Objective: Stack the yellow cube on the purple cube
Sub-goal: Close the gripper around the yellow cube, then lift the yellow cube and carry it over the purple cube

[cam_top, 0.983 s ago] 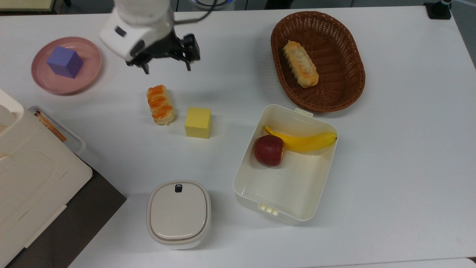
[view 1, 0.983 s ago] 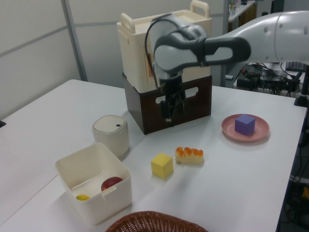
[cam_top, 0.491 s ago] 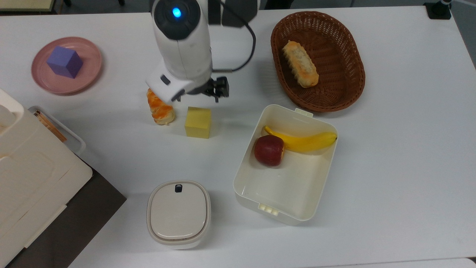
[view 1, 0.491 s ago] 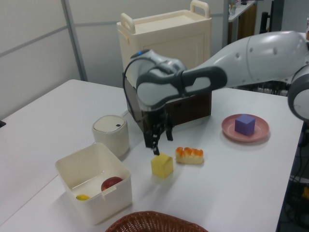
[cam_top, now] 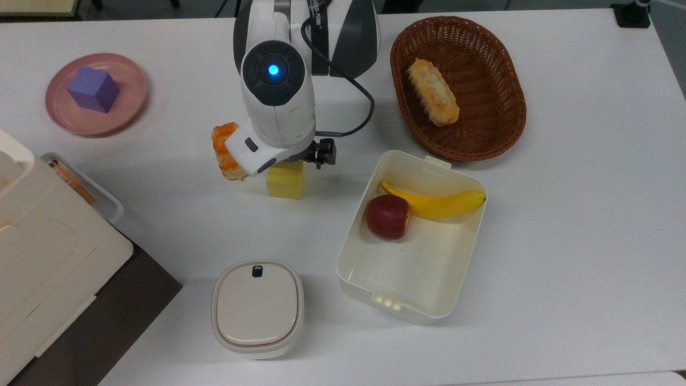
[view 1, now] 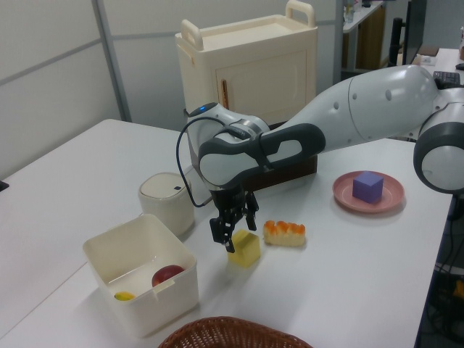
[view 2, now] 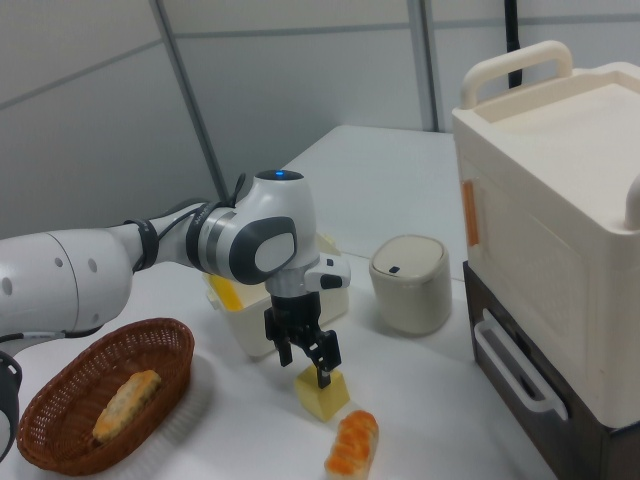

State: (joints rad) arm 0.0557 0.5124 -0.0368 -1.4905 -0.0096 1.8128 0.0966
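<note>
In the top view, nearest the bottom edge of the counter (cam_top: 563, 279) sit a lidded cream canister (cam_top: 258, 308) and an open white box (cam_top: 423, 300) with an apple (cam_top: 388, 216) and a banana (cam_top: 437, 202) inside. Further in, around mid-counter, the yellow cube (cam_top: 287, 183) stands where it was half a second ago, beside a glazed bread roll (cam_top: 225, 153). The claw (view 1: 233, 233) has dropped from just behind the cube to directly over it — its fingers spread apart, their tips level with the cube's top in the left view, not yet clamped on it. Toward the far left corner the purple cube (cam_top: 92, 89) rests on a pink plate (cam_top: 126, 107), unmoved; a wicker basket (cam_top: 501, 126) sits far right.
</note>
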